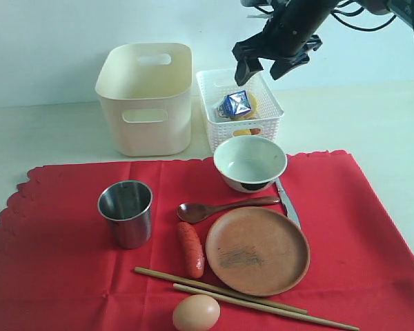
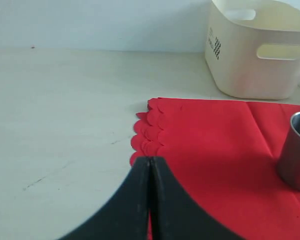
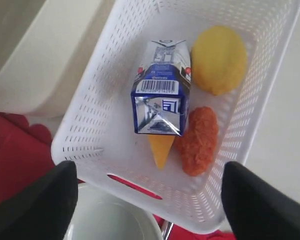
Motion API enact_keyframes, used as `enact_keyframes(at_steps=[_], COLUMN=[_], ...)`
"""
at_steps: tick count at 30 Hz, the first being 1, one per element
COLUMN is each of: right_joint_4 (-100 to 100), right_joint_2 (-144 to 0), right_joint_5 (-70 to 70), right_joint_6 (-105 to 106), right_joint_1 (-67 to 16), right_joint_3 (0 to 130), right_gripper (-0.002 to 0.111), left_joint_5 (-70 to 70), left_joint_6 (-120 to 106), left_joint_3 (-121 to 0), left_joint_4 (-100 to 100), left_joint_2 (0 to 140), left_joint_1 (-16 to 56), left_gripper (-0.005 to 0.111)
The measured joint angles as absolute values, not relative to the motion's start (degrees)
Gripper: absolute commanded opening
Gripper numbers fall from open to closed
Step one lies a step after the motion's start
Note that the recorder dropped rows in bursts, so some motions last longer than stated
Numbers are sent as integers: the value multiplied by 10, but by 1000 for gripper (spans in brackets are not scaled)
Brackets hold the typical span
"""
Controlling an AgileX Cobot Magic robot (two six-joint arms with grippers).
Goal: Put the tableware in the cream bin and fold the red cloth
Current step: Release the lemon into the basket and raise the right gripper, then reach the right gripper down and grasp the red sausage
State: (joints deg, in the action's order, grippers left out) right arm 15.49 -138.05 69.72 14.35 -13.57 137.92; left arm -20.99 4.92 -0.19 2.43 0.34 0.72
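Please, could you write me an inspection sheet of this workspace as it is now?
Surface: pale table, red cloth spread flat on it.
Job's things: cup, bowl, spoon, knife, plate and chopsticks all on the cloth; cream bin behind it, no tableware seen inside.
Clutter: sausage and egg on the cloth; basket holding carton, lemon, yellow wedge, orange crumbed piece.
Claws: left claw shut, raised above the table, by the cloth's scalloped edge; right claw open, empty, above the basket.
Cables: black cables high behind the right claw.
Surroundings: plain pale wall; nothing else seen.
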Motion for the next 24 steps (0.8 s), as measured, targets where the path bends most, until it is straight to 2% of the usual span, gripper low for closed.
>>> enact_keyframes(at_steps=[13,24], right_joint_4=[144,126], right_joint_2=[-1354,-1219], right_joint_5=[700,700], right_joint_6=[137,129], right_joint_1=[-136,-136], right_joint_3=[1370,1222], right_gripper=[72,72], left_joint_5=[-210,-210], left_joint_6=[49,49], left_joint_3=[-2,-2], left_joint_4=[24,24], left_joint_2=[3,3], left_joint_1=[7,7], left_gripper=[0,0])
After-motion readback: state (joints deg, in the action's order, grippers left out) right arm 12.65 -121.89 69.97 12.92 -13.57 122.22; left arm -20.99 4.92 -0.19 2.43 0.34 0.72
